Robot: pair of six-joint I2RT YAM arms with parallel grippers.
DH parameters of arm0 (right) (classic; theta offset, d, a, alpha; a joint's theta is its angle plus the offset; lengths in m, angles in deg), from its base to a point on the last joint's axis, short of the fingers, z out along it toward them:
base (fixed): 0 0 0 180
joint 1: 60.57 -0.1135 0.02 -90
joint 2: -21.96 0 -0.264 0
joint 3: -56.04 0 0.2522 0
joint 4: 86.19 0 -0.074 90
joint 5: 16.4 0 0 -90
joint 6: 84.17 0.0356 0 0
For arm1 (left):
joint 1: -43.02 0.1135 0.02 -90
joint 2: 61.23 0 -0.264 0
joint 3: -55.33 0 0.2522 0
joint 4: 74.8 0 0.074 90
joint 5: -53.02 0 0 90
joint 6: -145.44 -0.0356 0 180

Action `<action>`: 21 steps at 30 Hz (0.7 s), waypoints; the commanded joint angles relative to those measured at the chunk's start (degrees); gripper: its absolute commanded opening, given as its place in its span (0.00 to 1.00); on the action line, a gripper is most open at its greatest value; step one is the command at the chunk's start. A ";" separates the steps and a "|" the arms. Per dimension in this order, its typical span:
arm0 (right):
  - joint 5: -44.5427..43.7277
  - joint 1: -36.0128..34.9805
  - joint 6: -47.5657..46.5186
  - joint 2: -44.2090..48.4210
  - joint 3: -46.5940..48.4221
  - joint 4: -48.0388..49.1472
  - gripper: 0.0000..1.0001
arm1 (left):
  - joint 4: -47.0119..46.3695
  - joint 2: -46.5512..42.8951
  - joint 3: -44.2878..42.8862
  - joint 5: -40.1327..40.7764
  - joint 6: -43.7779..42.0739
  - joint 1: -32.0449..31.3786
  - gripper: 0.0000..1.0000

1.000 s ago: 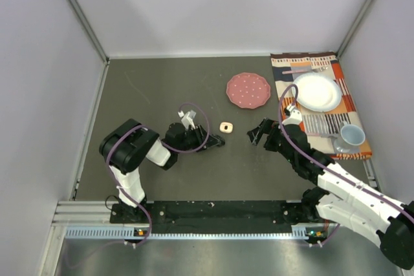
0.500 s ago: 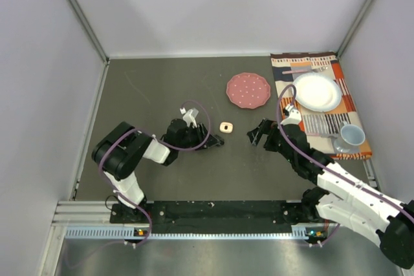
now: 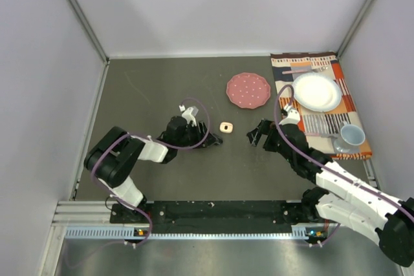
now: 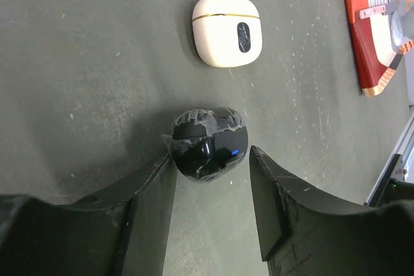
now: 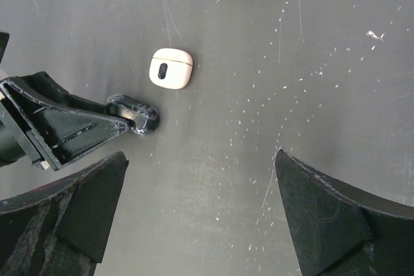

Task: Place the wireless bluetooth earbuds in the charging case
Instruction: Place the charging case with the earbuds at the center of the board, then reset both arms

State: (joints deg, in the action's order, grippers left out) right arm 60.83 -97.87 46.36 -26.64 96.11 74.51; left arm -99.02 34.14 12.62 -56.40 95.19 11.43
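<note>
Table (image 3: 149,88) from above, walled on three sides, with a broad bare stretch toward the left wall. Left tool (image 3: 215,140) low at centre frame, tips pointing right. White charging case (image 3: 226,127) just above and right of those tips. Right tool (image 3: 257,131) further right, spread wide, gripping nothing, with a strip of bare table between it and the case. Pink disc (image 3: 248,90) higher up, well apart. Placemat (image 3: 314,61) with plate (image 3: 317,92) and cup (image 3: 352,136) along the right edge.

Left wrist view: black case (image 4: 209,143) between the fingers, tool partly open. Left finger touching its side, right finger just off it, no clamp. White charging case above it, near but apart. Placemat edge at upper right.

Right wrist view: fingers at the lower corners, far apart, nothing between. White charging case at upper left, black case below and left of it at the other tool's tip. Open table to the right. Earbuds not made out in any view.
</note>
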 commanded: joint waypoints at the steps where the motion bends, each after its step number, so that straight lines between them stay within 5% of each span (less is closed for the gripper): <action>1: -0.06 0.65 -0.72 -0.27 2.52 2.20 0.99 | 4.75 -2.12 -0.76 3.41 -3.62 -0.05 0.54; 3: 0.03 0.65 -0.90 -0.27 2.44 2.29 0.99 | 6.06 -3.26 -0.76 4.74 -4.15 -0.05 0.61; 14: 0.03 1.09 -1.33 -0.35 1.73 2.38 0.99 | 20.90 -15.80 -1.02 17.74 -10.82 -0.05 0.63; 20: 1.35 2.75 -4.49 -1.32 1.82 1.68 0.99 | 29.70 -29.42 -0.85 29.50 -16.45 -0.05 0.87; 21: 0.83 2.93 -5.19 -1.50 1.82 0.37 0.99 | 31.63 -31.37 -0.93 30.92 -16.28 -0.05 0.97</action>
State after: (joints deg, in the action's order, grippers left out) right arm 61.61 -96.80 44.22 -27.69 96.11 74.64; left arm -74.10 11.45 12.31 -35.94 83.13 11.39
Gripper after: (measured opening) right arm 0.987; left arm 0.842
